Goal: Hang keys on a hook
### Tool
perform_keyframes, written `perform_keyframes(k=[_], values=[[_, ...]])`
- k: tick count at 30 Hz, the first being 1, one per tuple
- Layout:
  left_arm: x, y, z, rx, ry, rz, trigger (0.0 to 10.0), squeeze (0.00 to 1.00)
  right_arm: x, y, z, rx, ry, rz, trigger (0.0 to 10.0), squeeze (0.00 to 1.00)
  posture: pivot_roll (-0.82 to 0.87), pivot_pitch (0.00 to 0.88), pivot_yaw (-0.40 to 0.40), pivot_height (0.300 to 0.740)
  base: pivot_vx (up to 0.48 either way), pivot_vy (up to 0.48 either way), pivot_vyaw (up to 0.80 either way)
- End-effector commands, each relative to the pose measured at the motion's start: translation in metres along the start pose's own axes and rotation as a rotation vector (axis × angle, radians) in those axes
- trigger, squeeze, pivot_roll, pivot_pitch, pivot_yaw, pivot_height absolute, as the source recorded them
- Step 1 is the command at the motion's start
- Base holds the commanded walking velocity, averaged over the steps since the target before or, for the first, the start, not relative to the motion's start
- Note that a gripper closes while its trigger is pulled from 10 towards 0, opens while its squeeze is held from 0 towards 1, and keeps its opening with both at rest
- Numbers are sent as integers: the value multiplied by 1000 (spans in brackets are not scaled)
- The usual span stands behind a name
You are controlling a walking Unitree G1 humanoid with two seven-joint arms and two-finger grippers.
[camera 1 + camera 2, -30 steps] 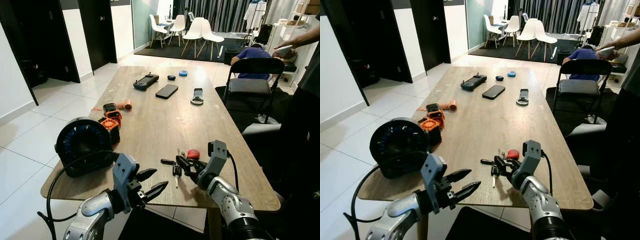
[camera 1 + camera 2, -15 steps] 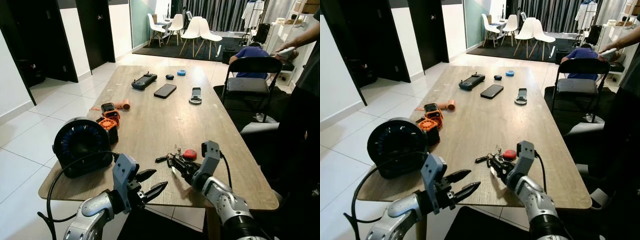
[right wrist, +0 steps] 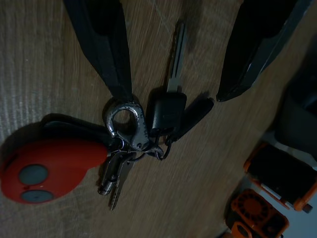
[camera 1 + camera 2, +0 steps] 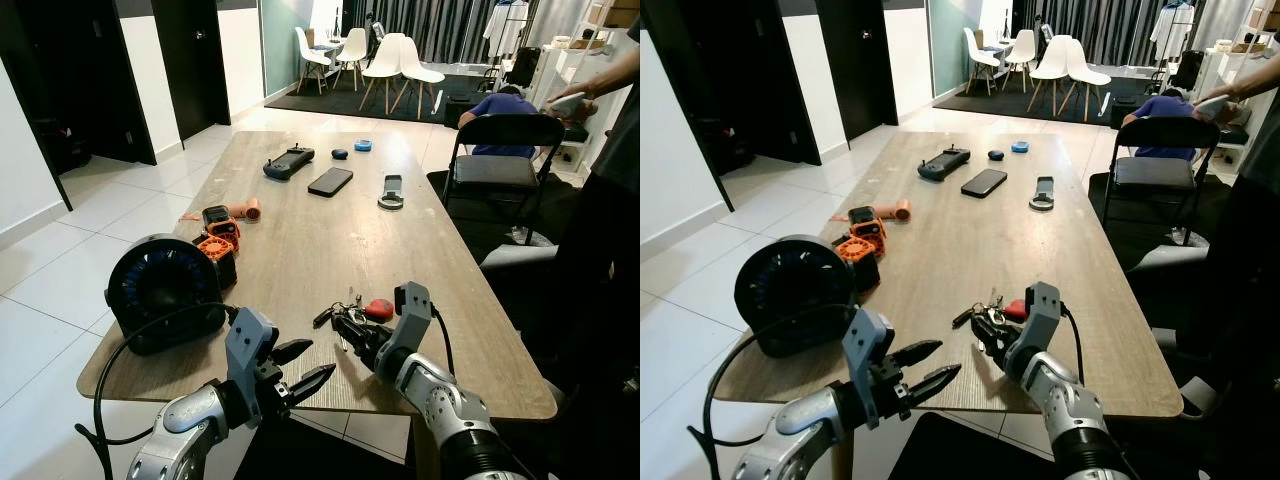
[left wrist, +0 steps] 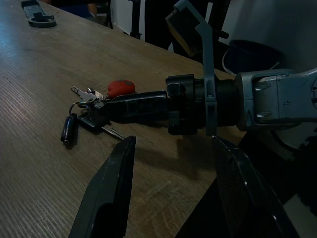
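Left gripper (image 4: 305, 377): nearest the camera, held off the table's near edge, fingers spread apart, nothing between them.
Right gripper (image 4: 345, 332): low over the near end of the table, tips down at the keys; fingers apart, one on each side of the bunch. In the right wrist view one finger (image 3: 106, 44) touches the metal clasp; the other stands just clear of the black key head. Not clamped.
Keys (image 4: 350, 314): lying flat on the wood, near the middle of the table's near end. Bunch holds a red fob (image 3: 47, 168), a black-headed key (image 3: 168, 106), a few small silver keys and a clasp ring (image 3: 125, 124).
Table (image 4: 290, 250): long, wood grain, running away from the camera.
Fan (image 4: 165, 290): round, black, at the near left corner.
Orange tool (image 4: 222, 235): just behind the fan, left side, orange and black parts.
Phone (image 4: 330, 181): dark, flat, mid table further on.
Controller (image 4: 288, 162): black, just left of the phone.
Buckle strap (image 4: 391, 191): right of the phone.
Small items: a dark puck (image 4: 341, 154) and a blue disc (image 4: 364, 146) at the far end.
Folding chair (image 4: 506, 165): black, at the table's right side.
Person (image 4: 600, 200): standing at the right edge, arm stretched out.
Far room: white chairs (image 4: 400, 65) on a dark rug.
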State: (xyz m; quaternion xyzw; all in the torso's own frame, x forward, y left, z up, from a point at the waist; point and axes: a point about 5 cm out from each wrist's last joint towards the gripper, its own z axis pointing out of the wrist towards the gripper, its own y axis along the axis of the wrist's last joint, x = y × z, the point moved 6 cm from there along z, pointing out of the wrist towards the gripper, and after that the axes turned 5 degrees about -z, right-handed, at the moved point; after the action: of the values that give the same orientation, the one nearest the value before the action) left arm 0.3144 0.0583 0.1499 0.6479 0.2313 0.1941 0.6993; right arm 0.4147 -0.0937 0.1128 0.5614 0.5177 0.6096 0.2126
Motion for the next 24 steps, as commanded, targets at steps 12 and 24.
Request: perform_keyframes(k=[12,24], values=[[10,-1,-4,0,59,-35,10000,0,-64,54,-18,-168,-333,-292,10000,0,31,138,6,740,0,0,0],[22,2,-5,-11,130,-24,10000,0,-80,72,-19,-131,-436,-535,10000,0,32,137,0,740,0,0,0]])
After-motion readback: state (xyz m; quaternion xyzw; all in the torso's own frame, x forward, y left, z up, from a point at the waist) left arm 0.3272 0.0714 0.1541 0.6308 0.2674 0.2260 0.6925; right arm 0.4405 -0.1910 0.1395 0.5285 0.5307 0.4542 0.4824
